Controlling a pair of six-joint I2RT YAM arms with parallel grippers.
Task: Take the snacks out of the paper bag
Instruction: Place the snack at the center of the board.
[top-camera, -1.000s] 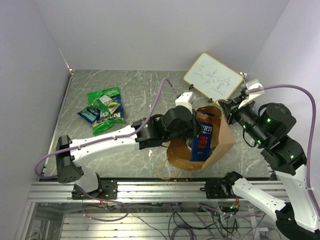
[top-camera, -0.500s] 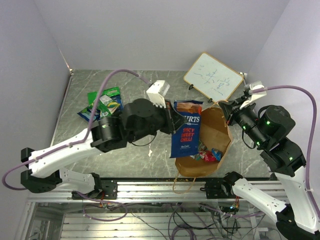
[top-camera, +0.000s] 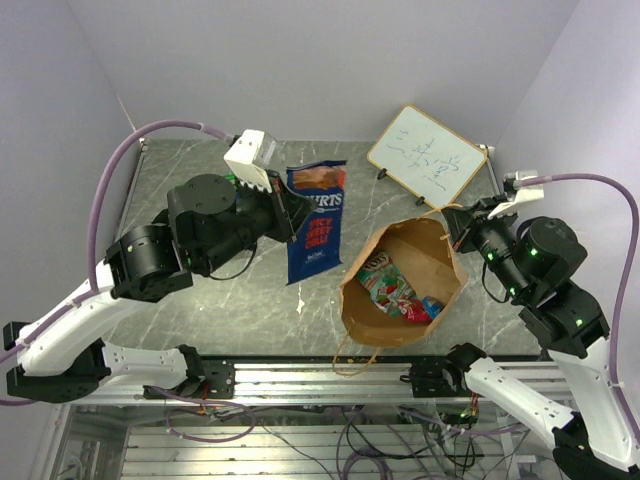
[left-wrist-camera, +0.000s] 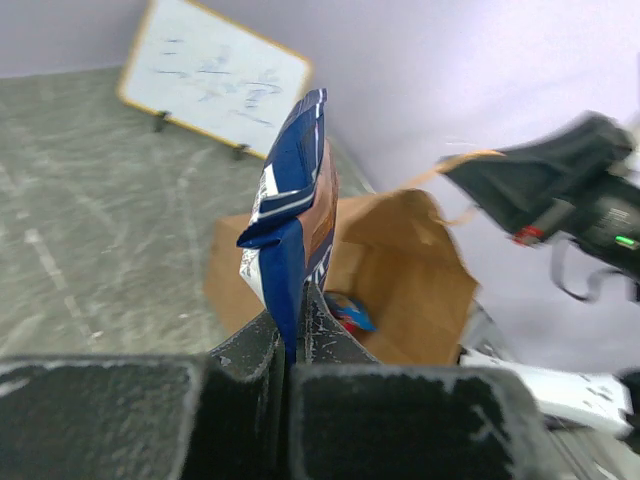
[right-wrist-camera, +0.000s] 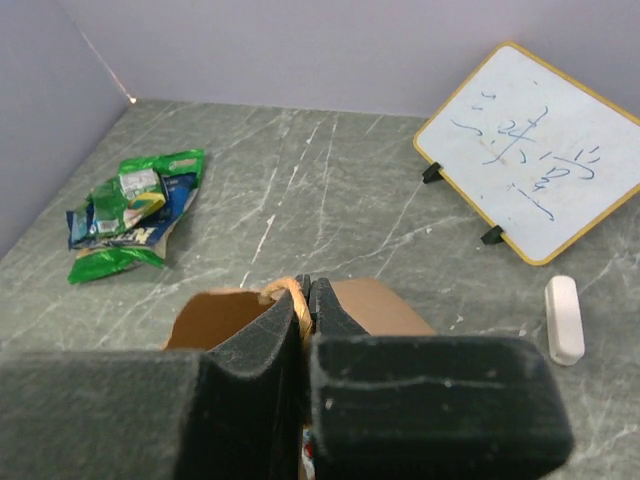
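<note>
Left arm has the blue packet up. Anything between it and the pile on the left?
Nothing visible. The blue packet hangs from the left gripper clear of the paper bag; the right wrist view shows bare table up to the green pile.

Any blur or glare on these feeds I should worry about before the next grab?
Top external: evenly lit, no glare, print on the blue packet readable. Left wrist: packet sharp, right arm at the edge smeared and soft. Right wrist: its own fingers dark and out of focus, whiteboard writing clear.
</note>
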